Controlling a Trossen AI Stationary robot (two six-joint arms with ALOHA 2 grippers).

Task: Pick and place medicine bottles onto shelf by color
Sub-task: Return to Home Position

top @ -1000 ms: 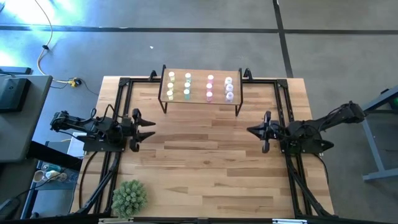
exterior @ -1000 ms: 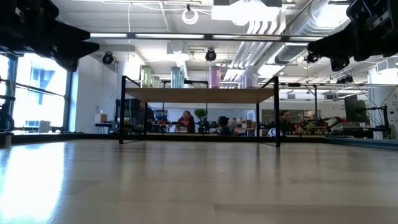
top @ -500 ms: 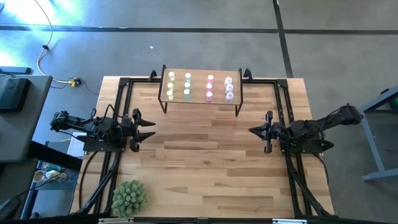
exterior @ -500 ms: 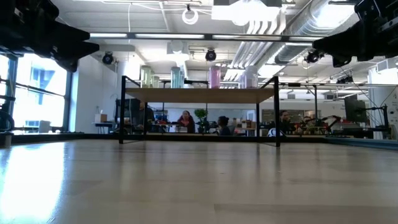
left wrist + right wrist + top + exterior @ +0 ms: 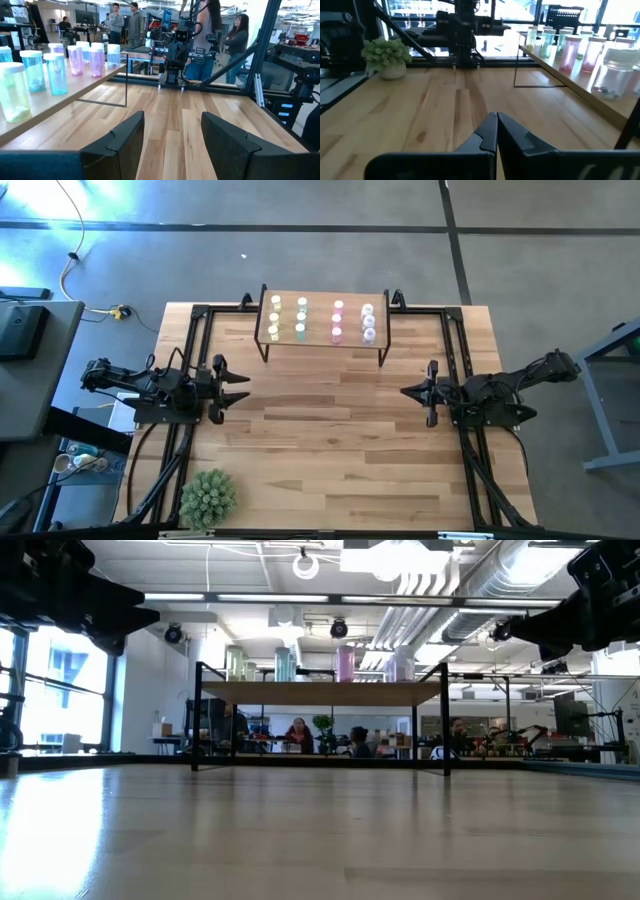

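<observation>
Pale plank tabletop (image 5: 330,440), with people (image 5: 126,21) standing in the room beyond. At its far edge, shelf (image 5: 319,330) on thin black legs. On the shelf, all the bottles (image 5: 338,320), upright in four columns: yellow, green, pink, then pale lavender, from left to right in the high view. In front of the shelf and off to its left, well apart from it, left claw (image 5: 238,388), fingers spread and empty. Opposite, in front of the shelf and to its right, right claw (image 5: 406,391), fingers pressed together on nothing. Farther out from the shelf, past the left claw, a spiky green plant (image 5: 208,498).
</observation>
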